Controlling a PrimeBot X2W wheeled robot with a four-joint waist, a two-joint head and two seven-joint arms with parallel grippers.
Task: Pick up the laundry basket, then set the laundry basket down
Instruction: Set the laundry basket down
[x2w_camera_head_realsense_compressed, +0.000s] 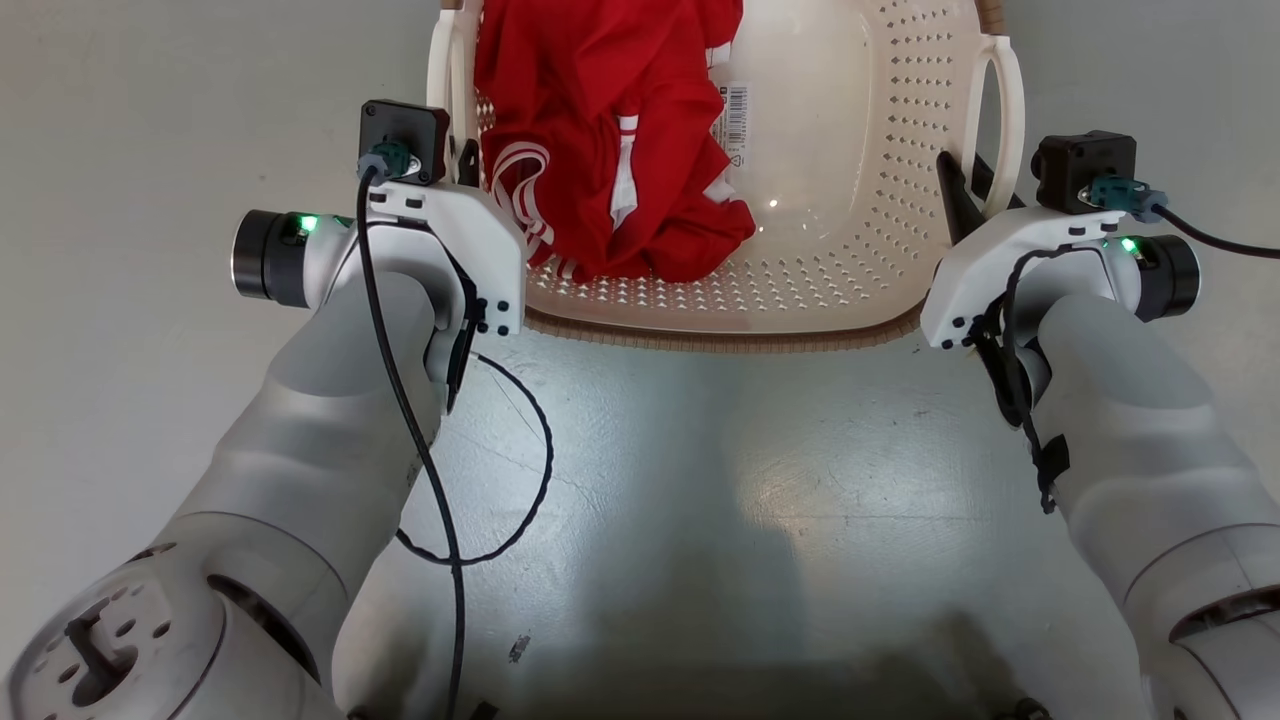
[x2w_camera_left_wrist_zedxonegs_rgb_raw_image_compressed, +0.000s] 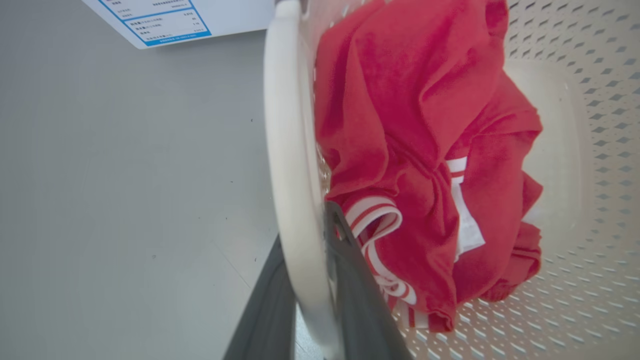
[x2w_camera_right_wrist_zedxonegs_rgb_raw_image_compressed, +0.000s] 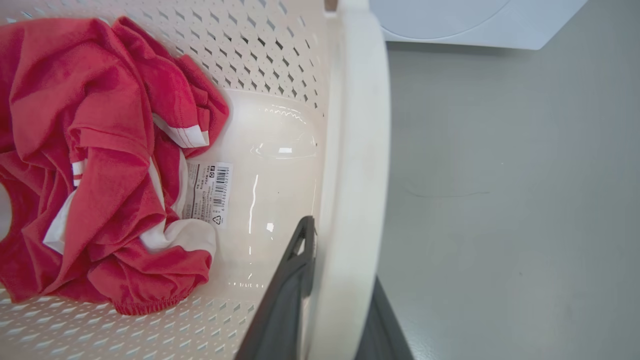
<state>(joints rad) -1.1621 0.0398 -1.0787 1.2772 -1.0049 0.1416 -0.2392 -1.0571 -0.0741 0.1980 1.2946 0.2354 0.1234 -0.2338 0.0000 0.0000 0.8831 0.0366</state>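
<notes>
Mostly, smooth grey floor (x2w_camera_head_realsense_compressed: 760, 500) spreads around the laundry basket (x2w_camera_head_realsense_compressed: 850, 200).

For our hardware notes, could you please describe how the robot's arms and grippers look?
The left gripper and right gripper have dark grey tapered jaws on white housings with green lights, black camera blocks and black cables; the arms behind are rounded, pale grey.

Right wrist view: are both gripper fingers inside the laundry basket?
No, the right gripper straddles the white handle: one finger inside the laundry basket, the other outside it.
</notes>
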